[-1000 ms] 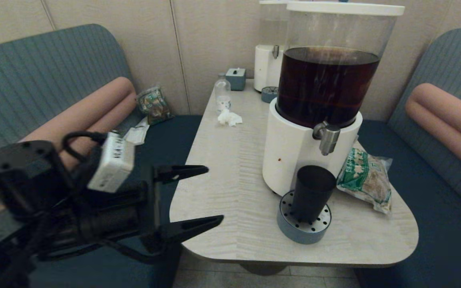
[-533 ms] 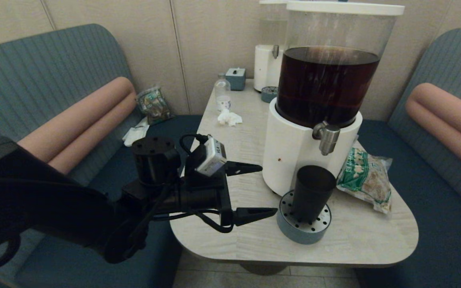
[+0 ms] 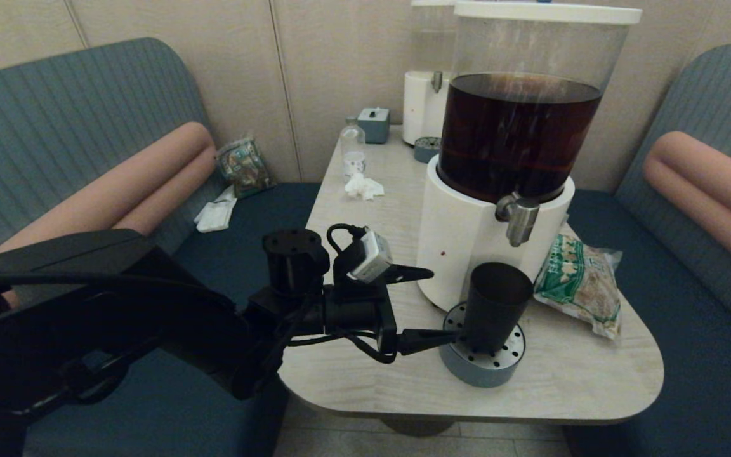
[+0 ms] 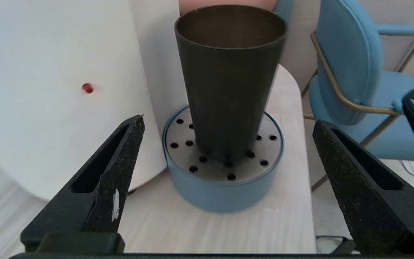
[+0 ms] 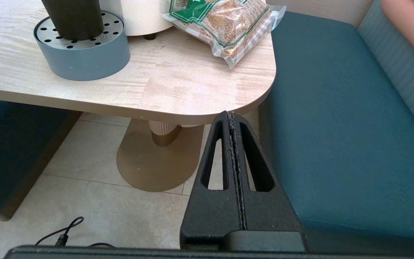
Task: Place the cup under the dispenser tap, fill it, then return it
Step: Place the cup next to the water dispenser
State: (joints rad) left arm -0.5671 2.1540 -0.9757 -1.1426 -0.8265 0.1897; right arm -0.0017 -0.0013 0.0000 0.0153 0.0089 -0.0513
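Observation:
The dark tapered cup (image 3: pixel 494 306) stands upright on a round blue drip tray (image 3: pixel 481 366) with a perforated top, directly below the brushed-silver dispenser tap (image 3: pixel 519 219) of the big white-based dispenser (image 3: pixel 467 241) holding dark brown liquid. My left gripper (image 3: pixel 441 304) is open, low over the table just left of the cup, one finger on each side of the line to it, not touching. In the left wrist view the cup (image 4: pixel 228 79) rises ahead between the spread fingertips (image 4: pixel 131 133). My right gripper (image 5: pixel 231 117) is shut on nothing, parked below the table's near right corner.
A green snack bag (image 3: pixel 578 282) lies right of the dispenser. Farther back stand a small clear bottle (image 3: pixel 353 149), crumpled tissue (image 3: pixel 363 187) and the pale dispenser (image 3: pixel 426 95). Blue benches flank the table (image 3: pixel 365 266); its rounded front edge is near.
My left arm has swung in from the left bench side and reached right across the table, bringing the open gripper up to the cup. The cup and right arm have not moved.

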